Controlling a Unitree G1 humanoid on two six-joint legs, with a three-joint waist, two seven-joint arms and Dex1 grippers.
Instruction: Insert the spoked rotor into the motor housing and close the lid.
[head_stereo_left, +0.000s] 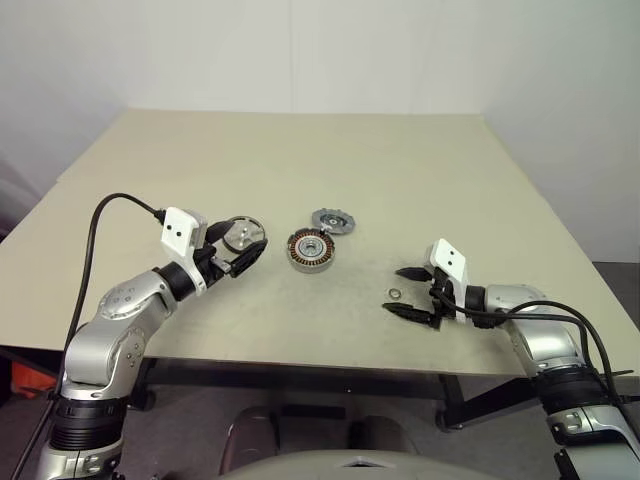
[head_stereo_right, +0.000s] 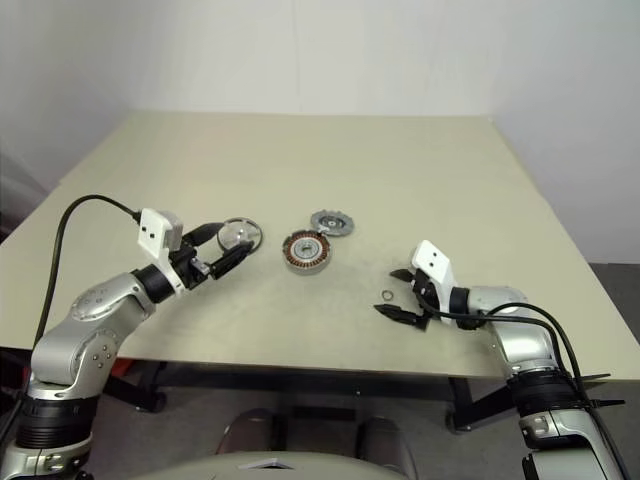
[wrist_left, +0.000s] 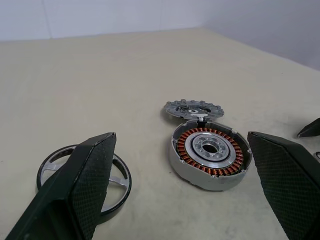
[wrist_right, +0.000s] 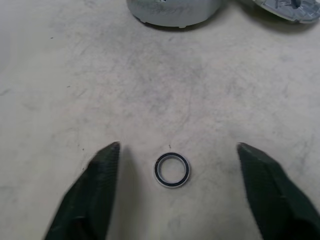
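My left hand is spread wide above and to one side of the spoked rotor, which lies flat on the desk. Just beside it sits the motor housing, the lid behind it. My right hand hangs released over a small ring.

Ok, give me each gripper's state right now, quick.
Left gripper: open, holding nothing; the spoked rotor lies on the table by one finger.
Right gripper: open, empty, fingers either side of the small ring.
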